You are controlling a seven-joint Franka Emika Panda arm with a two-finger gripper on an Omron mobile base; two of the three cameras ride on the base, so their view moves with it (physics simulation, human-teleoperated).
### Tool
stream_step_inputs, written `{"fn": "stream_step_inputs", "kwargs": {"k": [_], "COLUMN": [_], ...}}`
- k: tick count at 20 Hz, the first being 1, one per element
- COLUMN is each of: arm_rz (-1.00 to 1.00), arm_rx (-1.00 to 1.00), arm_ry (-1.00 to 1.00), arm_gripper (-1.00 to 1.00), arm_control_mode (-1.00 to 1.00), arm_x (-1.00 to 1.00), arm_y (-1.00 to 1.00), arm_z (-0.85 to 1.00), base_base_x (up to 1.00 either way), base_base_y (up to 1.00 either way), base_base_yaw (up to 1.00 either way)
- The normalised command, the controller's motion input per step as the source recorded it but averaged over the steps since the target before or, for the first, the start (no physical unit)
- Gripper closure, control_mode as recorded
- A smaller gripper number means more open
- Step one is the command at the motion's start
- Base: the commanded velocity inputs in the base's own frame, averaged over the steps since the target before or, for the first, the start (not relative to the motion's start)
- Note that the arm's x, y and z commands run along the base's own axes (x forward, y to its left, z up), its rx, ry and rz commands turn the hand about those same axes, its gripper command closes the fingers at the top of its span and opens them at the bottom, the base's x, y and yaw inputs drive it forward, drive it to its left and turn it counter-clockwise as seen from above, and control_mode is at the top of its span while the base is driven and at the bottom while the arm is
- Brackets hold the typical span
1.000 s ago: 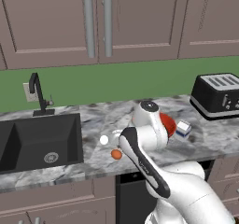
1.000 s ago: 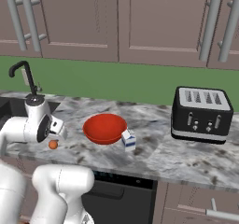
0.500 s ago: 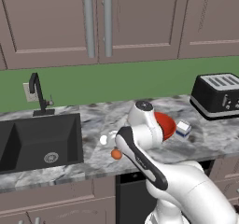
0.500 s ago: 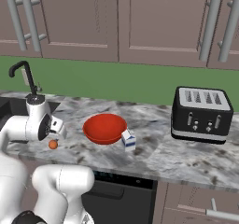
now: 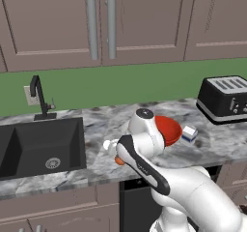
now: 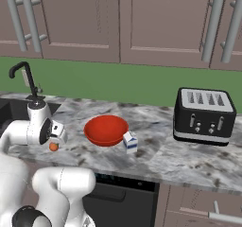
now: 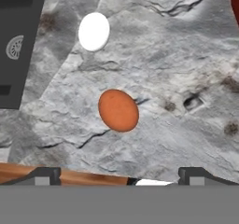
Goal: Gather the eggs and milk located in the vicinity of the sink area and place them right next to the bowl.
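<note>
While end effector (image 7: 119, 175) hangs wide, orange-brown egg (image 7: 118, 110) below, no legible writing.

A glossy white robot arm (image 5: 193, 197) built of rounded, bulbous segments, with a dark charcoal band (image 5: 141, 166) running along one link and a round dark joint cap (image 5: 144, 114) bearing a small white centre. Its tool (image 7: 119, 175) ends in two small, dark grey, blocky fingertips (image 7: 45, 175).

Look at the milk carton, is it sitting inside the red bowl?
No, the milk carton stands on the counter just beside the red bowl, outside its rim.
</note>
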Motion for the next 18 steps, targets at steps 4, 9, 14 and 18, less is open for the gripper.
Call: {"fn": "stream_step_inputs", "kwargs": {"k": [4,9,14,18], "arm_rz": [0.0,0.0,0.0,0.0], "arm_rx": [-0.01,0.0,0.0,0.0], "arm_ry": [0.0,0.0,0.0,0.0], "arm_gripper": [-1.0,-1.0,-1.0,-1.0], "arm_control_mode": [-1.0,-1.0,-1.0,-1.0], "arm_x": [0.1,0.12,0.26,0.28], "arm_y": [0.0,0.0,0.0,0.02], "arm_z": [-0.19,-0.16,-0.13,-0.13], "base_base_x": [0.0,0.0,0.0,0.0], "base_base_y": [0.0,0.0,0.0,0.0], "base_base_yaw": [0.0,0.0,0.0,0.0]}}
